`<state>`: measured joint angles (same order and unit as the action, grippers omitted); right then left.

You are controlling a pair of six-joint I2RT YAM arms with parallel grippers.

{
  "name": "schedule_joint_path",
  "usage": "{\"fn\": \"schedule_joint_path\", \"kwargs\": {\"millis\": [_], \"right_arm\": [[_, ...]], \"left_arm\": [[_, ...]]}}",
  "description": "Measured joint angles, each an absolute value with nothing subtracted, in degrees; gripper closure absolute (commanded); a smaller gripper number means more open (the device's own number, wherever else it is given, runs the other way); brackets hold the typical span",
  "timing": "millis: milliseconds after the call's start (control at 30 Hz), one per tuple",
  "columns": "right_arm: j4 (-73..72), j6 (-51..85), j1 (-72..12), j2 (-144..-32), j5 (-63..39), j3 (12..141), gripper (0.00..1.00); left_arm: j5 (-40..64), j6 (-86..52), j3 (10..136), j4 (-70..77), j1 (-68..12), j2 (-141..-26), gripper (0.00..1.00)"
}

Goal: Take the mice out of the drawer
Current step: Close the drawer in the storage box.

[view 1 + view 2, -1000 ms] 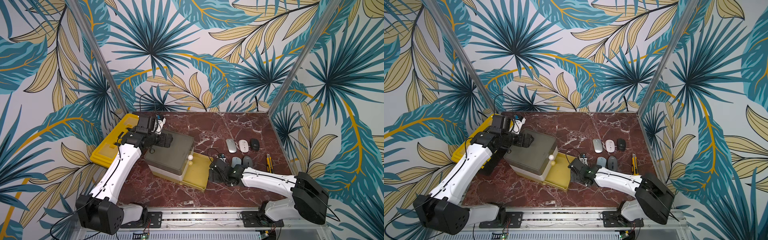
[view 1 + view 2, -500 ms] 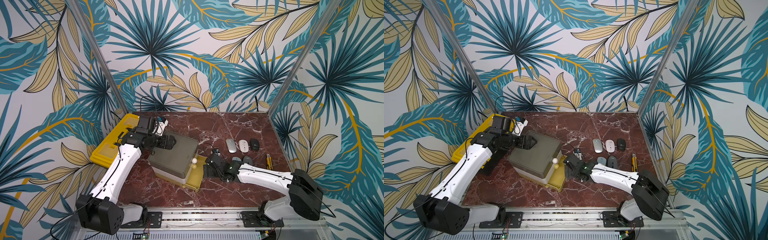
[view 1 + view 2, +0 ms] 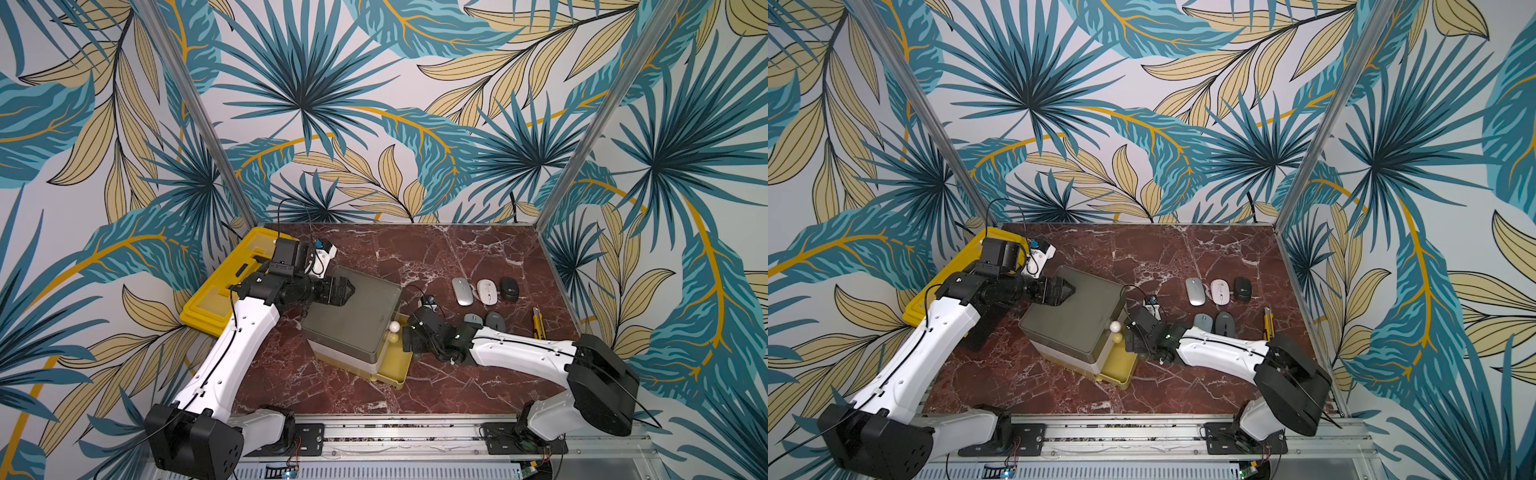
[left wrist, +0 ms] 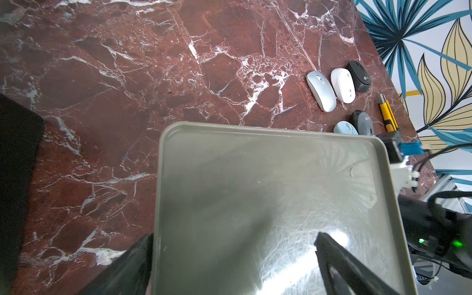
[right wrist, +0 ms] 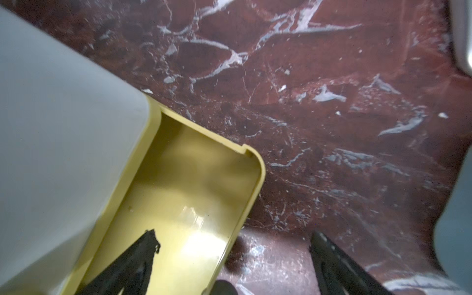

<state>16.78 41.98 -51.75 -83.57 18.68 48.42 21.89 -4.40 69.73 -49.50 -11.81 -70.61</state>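
All the mice lie on the marble table, right of the drawer: silver (image 3: 462, 291), white (image 3: 487, 291) and black (image 3: 509, 288) in a row, with pale blue (image 3: 472, 320) and dark grey (image 3: 494, 321) in front. The yellow drawer (image 3: 395, 365) sticks partway out of the grey drawer unit (image 3: 357, 316); the part that shows (image 5: 194, 178) holds nothing. My right gripper (image 5: 233, 233) is open and straddles the drawer's front wall. My left gripper (image 4: 233, 236) is open too, one finger over the unit's top and one beside its edge.
A yellow-black utility knife (image 3: 539, 324) lies right of the mice, near the right wall. A yellow tray (image 3: 216, 299) sits at the back left under my left arm. Two small round knobs (image 3: 394, 326) stand on the unit's front.
My right gripper has moved left to the drawer's front, and the drawer sticks out less than before. The unit has shifted slightly to the right. My left gripper stays open on it.
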Motion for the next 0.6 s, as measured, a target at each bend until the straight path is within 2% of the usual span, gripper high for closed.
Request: {"fn": "schedule_joint_path", "kwargs": {"millis": [267,600], "right_arm": [[24.0,43.7,-51.7,-78.9,22.1,48.6,0.04],[29.1,49.8,-52.2,-67.2,24.4,35.2,0.02]], "left_arm": [[21.8,-4.4,69.7,-49.5,-11.8,-70.6,0.0],[21.7,-4.3,69.7,-49.5,-11.9,-70.6,0.0]]}}
